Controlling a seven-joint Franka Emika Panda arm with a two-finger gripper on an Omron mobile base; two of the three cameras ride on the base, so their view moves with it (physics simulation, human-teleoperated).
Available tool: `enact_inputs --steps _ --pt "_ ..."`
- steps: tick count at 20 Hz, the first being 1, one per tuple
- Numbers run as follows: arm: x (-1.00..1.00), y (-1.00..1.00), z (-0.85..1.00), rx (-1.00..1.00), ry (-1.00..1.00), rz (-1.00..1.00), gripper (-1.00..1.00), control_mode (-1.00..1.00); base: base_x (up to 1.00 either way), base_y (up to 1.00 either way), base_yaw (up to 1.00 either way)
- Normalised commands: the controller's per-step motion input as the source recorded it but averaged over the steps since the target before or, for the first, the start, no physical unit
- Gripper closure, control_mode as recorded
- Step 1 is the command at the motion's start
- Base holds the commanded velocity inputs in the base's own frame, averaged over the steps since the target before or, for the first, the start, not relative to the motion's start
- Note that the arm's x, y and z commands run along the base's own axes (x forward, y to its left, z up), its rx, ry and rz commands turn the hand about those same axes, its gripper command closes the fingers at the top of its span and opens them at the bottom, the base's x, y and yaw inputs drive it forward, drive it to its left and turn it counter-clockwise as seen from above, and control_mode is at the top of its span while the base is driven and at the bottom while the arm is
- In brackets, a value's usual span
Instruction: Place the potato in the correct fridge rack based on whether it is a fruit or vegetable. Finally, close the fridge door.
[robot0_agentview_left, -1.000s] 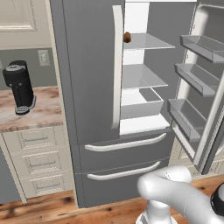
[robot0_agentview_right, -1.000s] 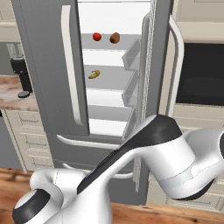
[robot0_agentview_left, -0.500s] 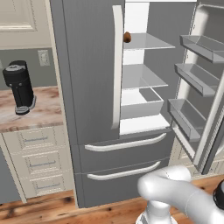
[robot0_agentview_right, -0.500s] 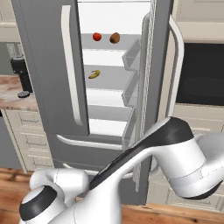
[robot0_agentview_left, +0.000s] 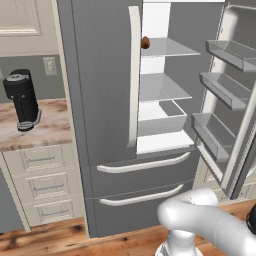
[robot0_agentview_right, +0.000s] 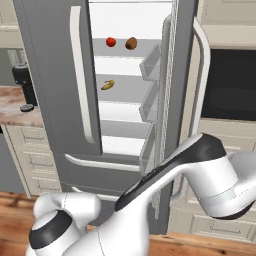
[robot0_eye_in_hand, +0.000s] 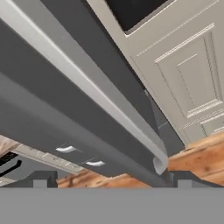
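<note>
With the potato (robot0_agentview_right: 131, 43) already on the top rack (robot0_agentview_right: 120, 48) beside the red fruit (robot0_agentview_right: 111, 42), my hand (robot0_eye_in_hand: 109, 177) gapes empty under the door handle (robot0_eye_in_hand: 87, 92), so a careless push may slip off and leave the door (robot0_agentview_right: 172, 100) ajar.

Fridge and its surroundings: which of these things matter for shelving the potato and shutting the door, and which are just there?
Job:
potato, on the top shelf
open fridge door
gripper, open, by the door handle

Just there:
red fruit
banana
coffee maker
drawers
</note>
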Motion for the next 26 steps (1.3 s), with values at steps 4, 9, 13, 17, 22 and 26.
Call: enact_inputs --steps 4,9,13,17,22,26 --pt "0.26 -0.13 -0.08 0.0 -0.02 0.02 -1.0 -1.0 0.0 0.0 0.0" --pt "0.23 -0.14 -0.15 0.0 -0.02 0.03 -1.0 -1.0 0.0 0.0 0.0" --pt "0.24 -0.14 -0.19 0.0 -0.01 0.05 -1.0 -1.0 0.0 0.0 0.0" --pt "0.22 -0.12 -0.21 0.0 -0.03 0.04 -1.0 -1.0 0.0 0.0 0.0" --pt "0.3 -0.08 -0.2 0.0 -0.03 0.02 -1.0 -1.0 0.0 0.0 0.0" --pt "0.29 0.0 -0.09 0.01 -0.01 0.01 -1.0 -1.0 0.0 0.0 0.0"
